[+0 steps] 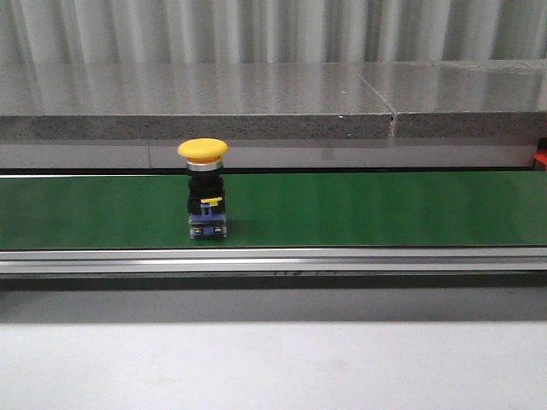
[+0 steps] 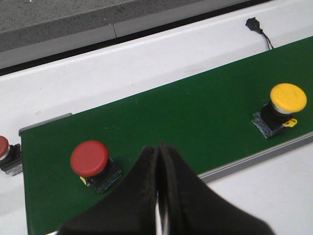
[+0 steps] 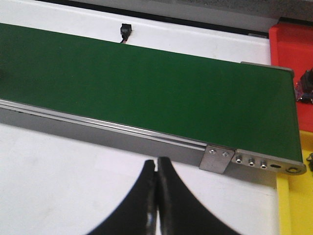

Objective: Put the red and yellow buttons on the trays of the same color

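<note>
A yellow button [image 1: 203,150] on a black and blue base stands upright on the green conveyor belt [image 1: 359,205]. The left wrist view shows that yellow button [image 2: 288,97] and a red button [image 2: 89,158] on the belt, with another red button [image 2: 4,147] just off the belt's end. My left gripper [image 2: 158,146] hangs shut and empty above the belt's near edge, beside the red button. My right gripper [image 3: 156,161] is shut and empty over the white table, short of the belt. A red tray [image 3: 292,46] and a yellow tray [image 3: 295,203] lie past the belt's end.
A metal rail [image 1: 273,259] runs along the belt's near side, with a bracket [image 3: 218,157] at its end. A grey stone ledge [image 1: 256,102] rises behind the belt. A small black sensor with a cable [image 2: 254,24] sits on the white surface beyond the belt.
</note>
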